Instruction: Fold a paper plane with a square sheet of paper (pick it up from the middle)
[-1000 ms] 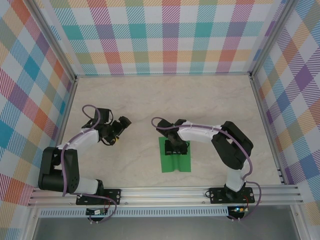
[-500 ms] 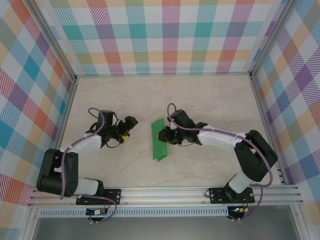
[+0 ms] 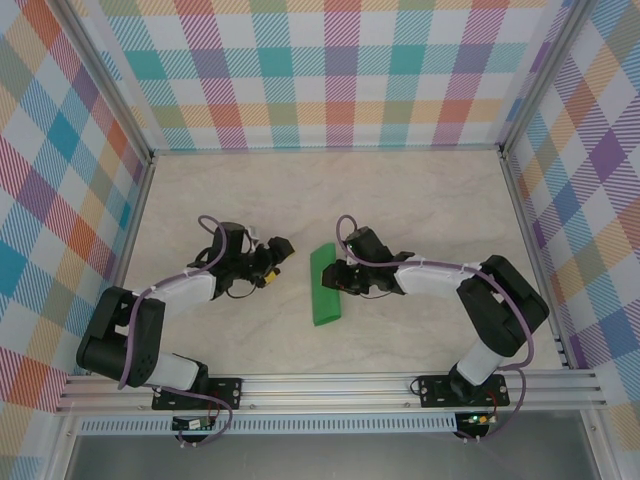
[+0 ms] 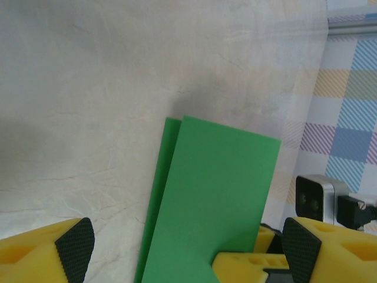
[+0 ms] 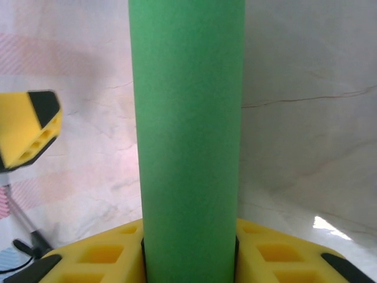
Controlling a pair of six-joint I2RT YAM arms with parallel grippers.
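**Operator:** Report the workpiece status.

**Arm:** The square sheet of paper point(image 3: 324, 290) is doubled over once, green side out. It is off the table point(image 3: 400, 200) near the centre, long axis running roughly 12 to 6 o'clock. My left wrist camera shows two layers point(image 4: 218, 200) with one long edge slightly offset. My right wrist camera shows the fold point(image 5: 188, 118) as rounded, so I judge the centre crease formed but not pressed sharp.

**Operator:** Gripper states?

**Arm:** My right gripper point(image 3: 341, 281) comes in from 3 o'clock with its jaws narrowed onto the doubled sheet, and it carries the sheet. My left gripper point(image 3: 281, 257) sits at 9 o'clock of the sheet, near it but apart, jaws spread wide and holding nothing.

**Operator:** Work remaining?

**Arm:** I judge this an early stage. No nose corners are folded in, no wing folds are present, and there is no pointed dart shape. The crease needs flattening first, and the offset edge may need realigning.

**Operator:** Surroundings and obstructions?

**Arm:** The plaid walls point(image 3: 340, 80) close the table at 9, 12 and 3 o'clock. The frame rail point(image 3: 330, 385) runs along 6 o'clock. All are well apart from the sheet. The only near body is my own left finger point(image 5: 26, 127), and the two grippers could collide over the sheet.
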